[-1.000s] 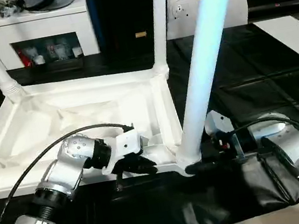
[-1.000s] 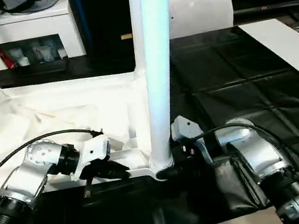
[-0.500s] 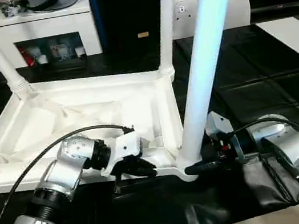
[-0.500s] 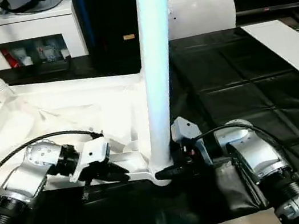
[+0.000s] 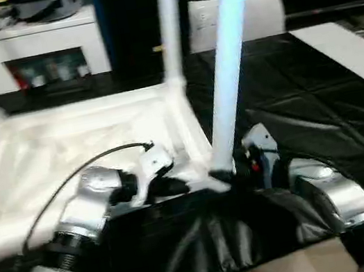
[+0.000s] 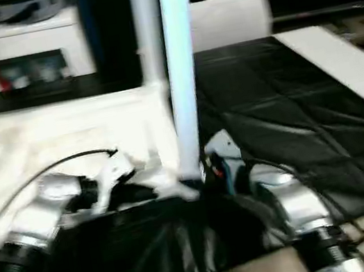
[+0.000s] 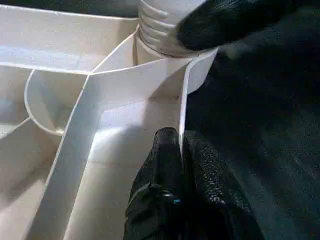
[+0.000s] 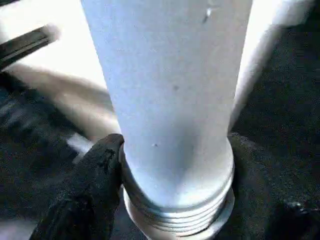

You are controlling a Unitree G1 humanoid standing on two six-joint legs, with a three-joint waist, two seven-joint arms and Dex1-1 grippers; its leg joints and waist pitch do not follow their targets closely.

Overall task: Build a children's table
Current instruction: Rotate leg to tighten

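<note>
Upside down on the black-covered work surface (image 5: pixel 347 114) lies the children's table (image 5: pixel 65 153), ribbed underside up, legs rising out of its corner sockets. Nearest the camera, at the right front corner, stands a long tapered leg (image 5: pixel 229 64), base ring seated at the socket. Clamped around that base: the right gripper (image 5: pixel 234 169), one black finger (image 8: pixel 92 185) pressed against the leg just above the threaded collar, the jaws held wide by the leg's girth. Pinched shut on the thin upright rim wall just beside the same corner: the left gripper (image 7: pixel 181 150), one finger on each face of the plastic.

Judging by the thin walls and hollow ribbing, a light piece overall, stiff along the ribs but apt to flex at an unsupported edge. Smooth, glossy plastic on the leg, so likely slippery under rubber pads; best held low, close to the collar, where the taper is thickest and leverage on the socket smallest. Best held, for the top, at a rim close to a corner socket, where the walls meet and brace each other. Not fragile, though a tall leg gripped high would probably rock the joint.

In the background, a white cabinet (image 5: pixel 45 40) with shelves.
</note>
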